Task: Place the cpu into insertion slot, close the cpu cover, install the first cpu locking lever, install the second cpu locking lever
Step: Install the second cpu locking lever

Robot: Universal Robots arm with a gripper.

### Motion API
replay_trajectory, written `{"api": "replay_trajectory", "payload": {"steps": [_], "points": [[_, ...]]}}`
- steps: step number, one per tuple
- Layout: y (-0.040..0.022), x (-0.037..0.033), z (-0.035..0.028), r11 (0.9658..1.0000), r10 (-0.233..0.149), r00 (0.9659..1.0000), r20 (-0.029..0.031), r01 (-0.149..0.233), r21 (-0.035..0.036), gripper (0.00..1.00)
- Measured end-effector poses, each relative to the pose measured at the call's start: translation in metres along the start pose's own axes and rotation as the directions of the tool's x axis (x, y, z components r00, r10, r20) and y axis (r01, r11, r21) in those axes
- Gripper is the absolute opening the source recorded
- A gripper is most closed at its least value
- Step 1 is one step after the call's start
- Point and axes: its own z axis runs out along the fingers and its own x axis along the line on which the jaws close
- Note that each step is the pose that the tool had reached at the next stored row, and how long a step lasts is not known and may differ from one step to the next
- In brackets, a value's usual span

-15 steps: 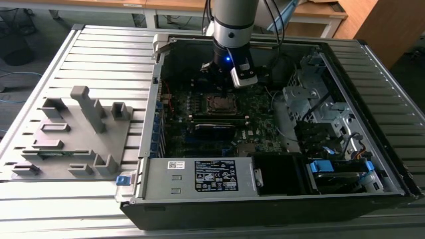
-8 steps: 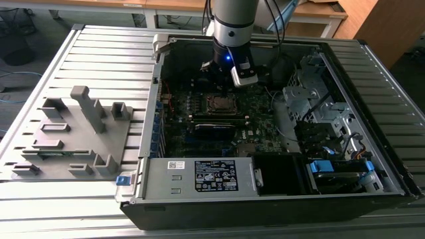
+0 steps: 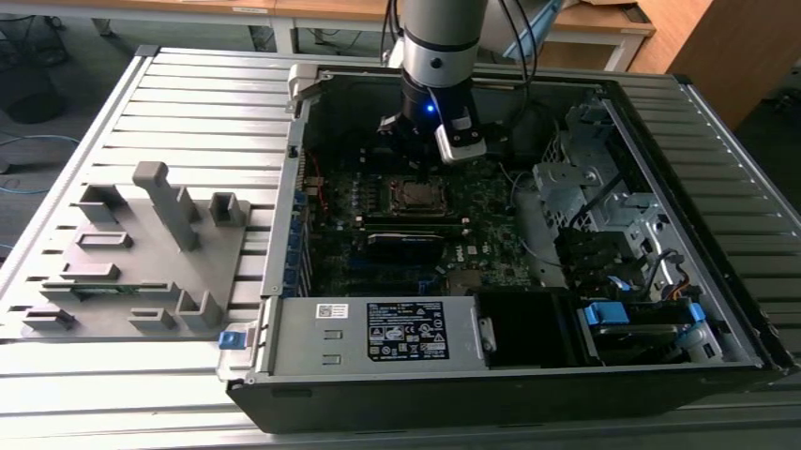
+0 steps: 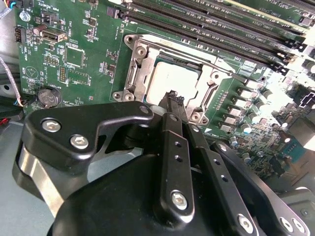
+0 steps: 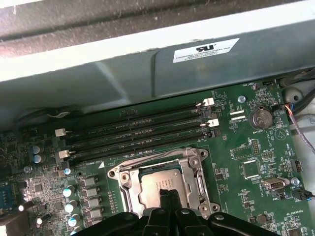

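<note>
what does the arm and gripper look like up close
The arm is a silver-grey cylinder ending in a black wrist with a small blue light. The gripper is matte black, built of linked bars with silver screws and narrow fingers.

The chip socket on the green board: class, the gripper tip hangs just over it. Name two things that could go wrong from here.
1. The gripper hovers with its fingers together over the grey chip. Pressing down off-centre might tilt the chip in the socket.
2. The thin silver cover frame and the memory slots sit close by, so a sideways slip could snag or scrape them.
</note>
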Motion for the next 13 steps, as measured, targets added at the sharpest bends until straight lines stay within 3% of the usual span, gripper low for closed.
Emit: {"api": "replay_trajectory", "payload": {"steps": [13], "points": [[-0.0016,-0.0004,-0.0006,1.0,0.0,1.0,0.0,0.0,0.0001,0.11]]}}
